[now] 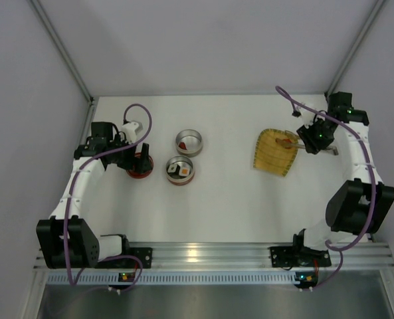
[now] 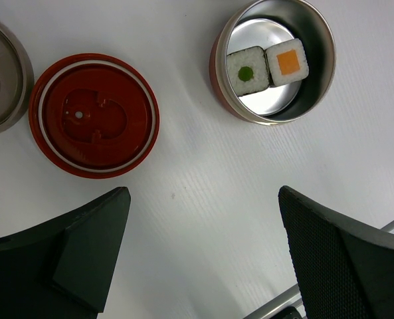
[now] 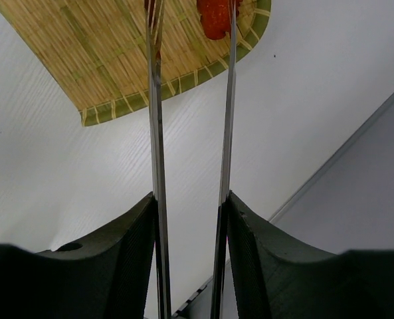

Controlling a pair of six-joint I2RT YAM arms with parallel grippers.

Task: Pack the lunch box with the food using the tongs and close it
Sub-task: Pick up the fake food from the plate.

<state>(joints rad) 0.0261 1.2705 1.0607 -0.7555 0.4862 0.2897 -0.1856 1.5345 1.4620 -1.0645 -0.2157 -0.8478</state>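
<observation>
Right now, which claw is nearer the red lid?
Left. The left claw hovers open just beside the red lid; the right claw is far off, holding the tongs at the yellow tray.

Overhead camera sees the whole table (image 1: 236,206); wrist cameras look down closely on its tin (image 1: 180,169) (image 2: 273,60) and tray (image 1: 276,151) (image 3: 117,60).

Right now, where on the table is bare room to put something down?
Free: the wide patch between the sushi tin and the yellow tray, and the near strip along the metal rail. Crowded: the red lid, sushi tin and second tin sit close.
</observation>
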